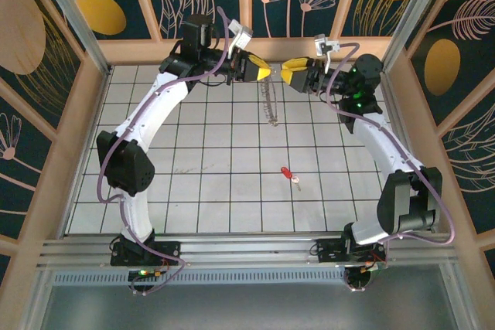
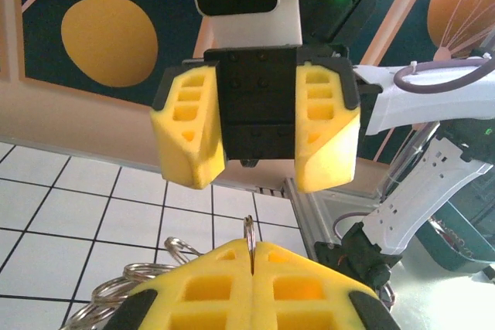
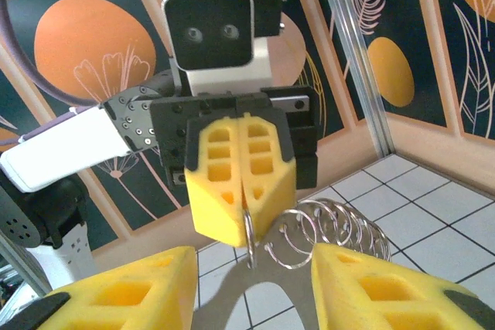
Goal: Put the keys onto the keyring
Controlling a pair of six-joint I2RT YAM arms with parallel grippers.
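Top external: left gripper (image 1: pixel 261 73) and right gripper (image 1: pixel 292 72) sit nose to nose at the 12 o'clock end of the table (image 1: pixel 193 191), tips near each other but apart.

Left is clenched on the keyring (image 1: pixel 271 102). Left wrist view has one thin coil pinched edge-on in the seam between its fingers. The rest of the loop droops toward 6 o'clock below the claw, long axis roughly 12–6. Can't tell if its low end touches the table.

Right is released, jaws part-open with nothing between them, facing the left claw head-on.

The key (image 1: pixel 289 176) lies flat on the table, well apart from both claws, at about 6 o'clock from the right one and 5 o'clock from the left. Red head is at the 10–11 o'clock end, and the blade points toward 4–5 o'clock, so the axis runs diagonal to the grid.

Judgement: the right arm is free, so it takes the keyring from the left one. It needs to move on toward the left claw and close on the keyring.
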